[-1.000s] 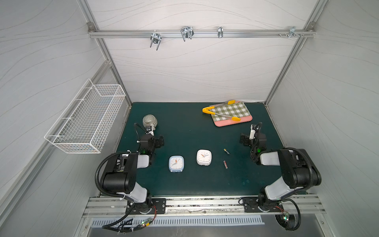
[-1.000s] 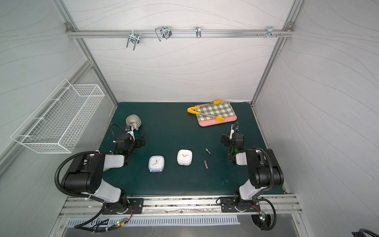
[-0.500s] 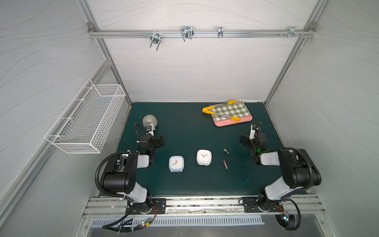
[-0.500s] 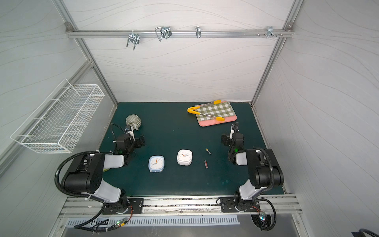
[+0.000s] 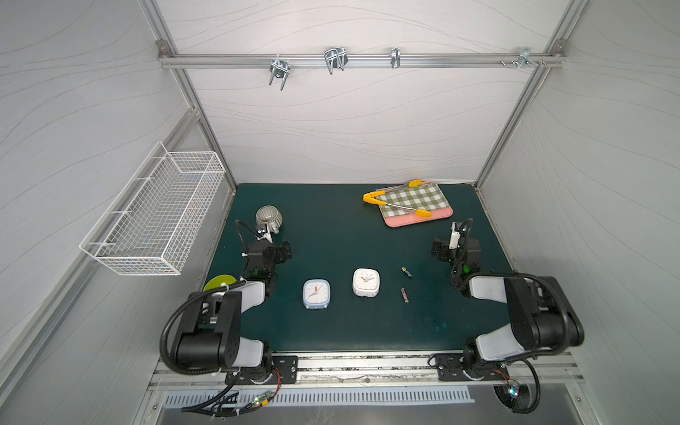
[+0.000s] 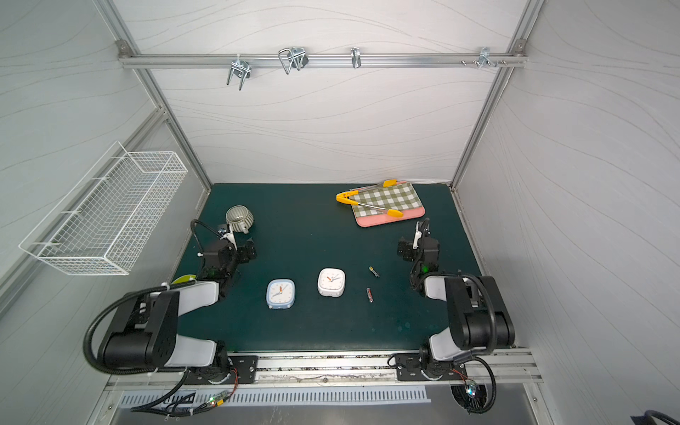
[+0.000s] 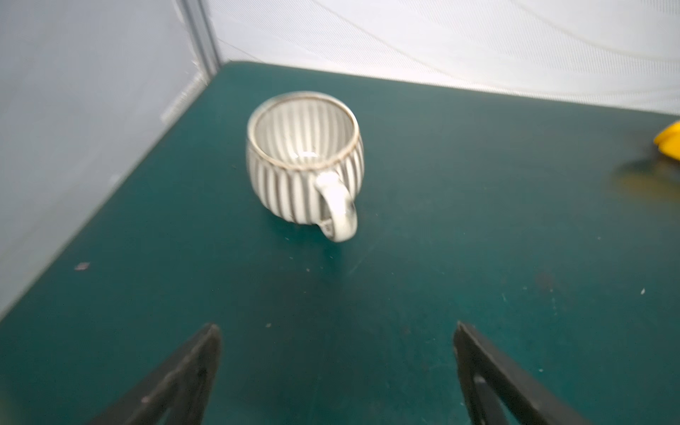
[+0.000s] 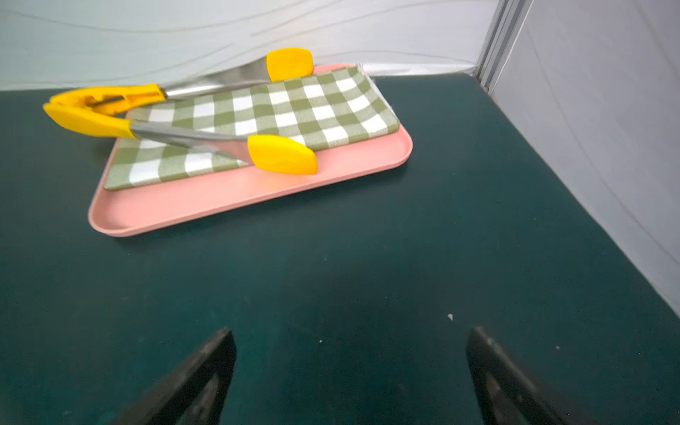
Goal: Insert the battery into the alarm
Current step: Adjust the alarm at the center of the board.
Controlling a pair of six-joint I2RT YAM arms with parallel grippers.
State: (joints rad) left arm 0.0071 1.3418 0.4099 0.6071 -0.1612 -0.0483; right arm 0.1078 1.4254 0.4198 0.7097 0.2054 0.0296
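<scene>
Nearest the bases, on the mat (image 5: 349, 331), the blue clock (image 5: 316, 293) and white clock (image 5: 365, 282) lie face up, side by side but apart. Right of the white clock two batteries lie loose on the mat — the red battery (image 5: 404, 295) nearer, the dark battery (image 5: 406, 271) just beyond. Farther out, the left gripper (image 7: 336, 327) has its jaws wide apart and empty, facing the cup (image 7: 305, 154). The right gripper (image 8: 351, 331) — jaws likewise apart, holding nothing — faces the tray (image 8: 220, 198), where tongs (image 8: 184, 136) lie on a checked cloth (image 8: 294, 106).
</scene>
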